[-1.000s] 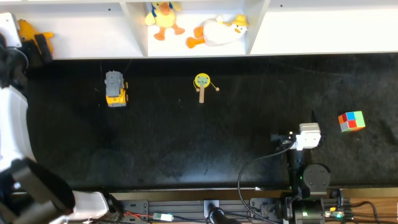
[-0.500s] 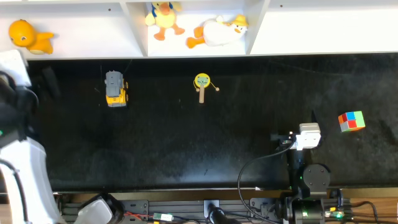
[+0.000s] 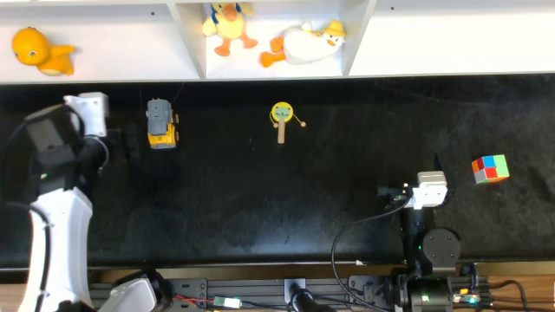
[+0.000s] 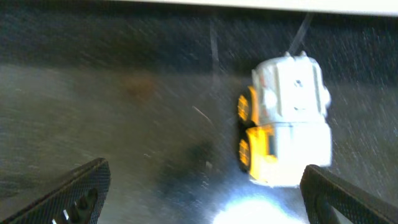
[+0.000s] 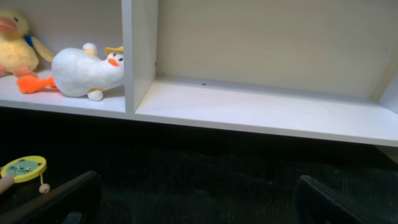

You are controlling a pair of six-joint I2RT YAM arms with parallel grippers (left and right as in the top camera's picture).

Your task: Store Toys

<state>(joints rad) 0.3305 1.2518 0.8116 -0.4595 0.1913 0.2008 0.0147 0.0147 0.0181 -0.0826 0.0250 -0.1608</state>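
Observation:
A grey and yellow toy truck [image 3: 160,124] stands on the black mat near the shelf. My left gripper [image 3: 130,139] hovers just to its left and is open. In the left wrist view the truck [image 4: 286,124] lies ahead, closer to one finger, with my gripper [image 4: 205,205] empty. A yellow rattle drum [image 3: 282,117] lies mid-table. At the far right sits a coloured cube [image 3: 490,169]. My right gripper [image 3: 436,165] rests open near the front right, and in its own view the gripper [image 5: 193,211] faces the shelf and holds nothing.
The white shelf [image 3: 191,52] runs along the back. An orange duck [image 3: 39,50] sits in its left compartment. A yellow duck plush [image 3: 227,22] and a white goose plush [image 3: 303,43] fill the middle one. The right compartment's floor [image 5: 261,106] is bare.
My left gripper let go of the orange duck in the left compartment, drew back, then swung right and down to beside the truck. The right arm has kept still.

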